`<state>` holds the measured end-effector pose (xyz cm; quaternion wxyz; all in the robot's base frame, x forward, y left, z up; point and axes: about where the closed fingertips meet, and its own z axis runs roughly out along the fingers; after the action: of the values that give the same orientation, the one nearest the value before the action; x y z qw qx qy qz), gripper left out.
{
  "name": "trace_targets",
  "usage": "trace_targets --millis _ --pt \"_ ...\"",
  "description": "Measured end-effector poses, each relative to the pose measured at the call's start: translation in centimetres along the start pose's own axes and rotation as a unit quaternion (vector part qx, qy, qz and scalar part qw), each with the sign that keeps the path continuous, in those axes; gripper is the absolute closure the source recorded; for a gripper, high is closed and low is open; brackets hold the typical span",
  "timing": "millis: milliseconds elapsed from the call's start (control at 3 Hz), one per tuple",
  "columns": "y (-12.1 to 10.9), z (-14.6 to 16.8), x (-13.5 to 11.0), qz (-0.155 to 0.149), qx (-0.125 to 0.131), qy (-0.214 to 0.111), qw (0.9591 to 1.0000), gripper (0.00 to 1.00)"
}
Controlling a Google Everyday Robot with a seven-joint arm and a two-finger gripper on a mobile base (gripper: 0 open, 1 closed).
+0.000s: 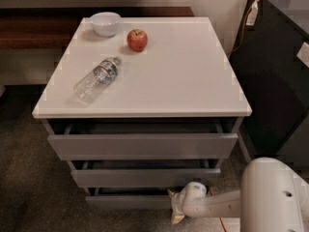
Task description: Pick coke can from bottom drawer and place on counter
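The white counter (pixel 183 76) tops a grey cabinet of three drawers. The bottom drawer (pixel 128 200) is the lowest grey front, near the frame's lower edge; its inside is not visible. The coke can is hidden. My gripper (pixel 175 208) reaches in from the lower right on a white arm and sits at the right part of the bottom drawer's front, low by the floor.
On the counter lie a clear water bottle (pixel 96 79) on its side, a red apple (pixel 137 39) and a white bowl (pixel 105 23). A dark cabinet (pixel 277 81) stands to the right. A dark wooden shelf (pixel 34 30) runs behind on the left. The floor is grey carpet (pixel 29 187).
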<state>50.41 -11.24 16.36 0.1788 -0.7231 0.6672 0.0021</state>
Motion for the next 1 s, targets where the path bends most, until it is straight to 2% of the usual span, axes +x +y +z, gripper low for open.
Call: trace_targets --millis 667,1000 --pt "0.1 0.1 -0.1 0.003 -0.011 0.0 0.9999 0.63" --pt "1.1 -0.8 -1.0 -0.006 -0.019 -0.005 0.9998 0.94"
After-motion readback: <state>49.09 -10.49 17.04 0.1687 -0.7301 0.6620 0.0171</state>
